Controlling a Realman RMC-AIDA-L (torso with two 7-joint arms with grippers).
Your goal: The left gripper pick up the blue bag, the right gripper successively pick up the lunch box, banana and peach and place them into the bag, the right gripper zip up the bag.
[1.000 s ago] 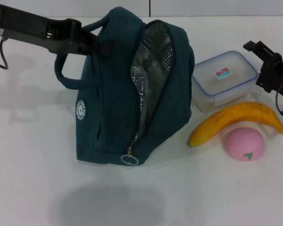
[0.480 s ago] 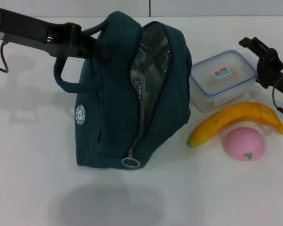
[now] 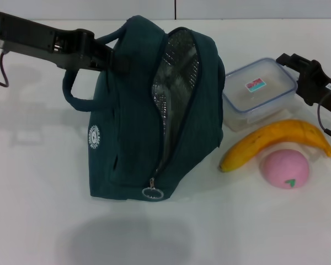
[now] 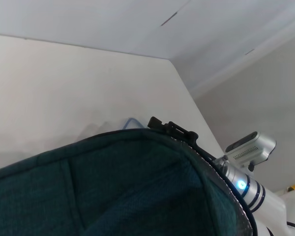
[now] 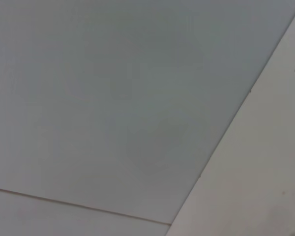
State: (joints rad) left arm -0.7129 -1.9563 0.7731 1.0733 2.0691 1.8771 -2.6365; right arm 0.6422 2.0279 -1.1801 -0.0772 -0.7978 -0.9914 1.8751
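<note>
Head view: left hand [image 3: 113,55], clamped on the side of the dark teal fabric bag [image 3: 154,110] at counter centre, should hold its mouth wide. Right hand [image 3: 298,66], prongs apart, reaches the clear blue-rimmed plastic lunch box [image 3: 259,94] toward the right edge; straddle it squarely.

- A robotics test room or lab, not a home: a plain white bench [image 3: 38,221] carries a small, staged set of items under even indoor light.
- Two black robot arms reach in from either side, the left hand [image 3: 118,58] at a teal bag [image 3: 127,138] and the right hand [image 3: 284,59] by a lunch box [image 3: 259,91].
- A silver arm segment with a lit blue ring [image 4: 242,184] shows in the left wrist view.
- Bare pale wall panels with thin seams [image 5: 88,206] close off the room behind the bench.
</note>
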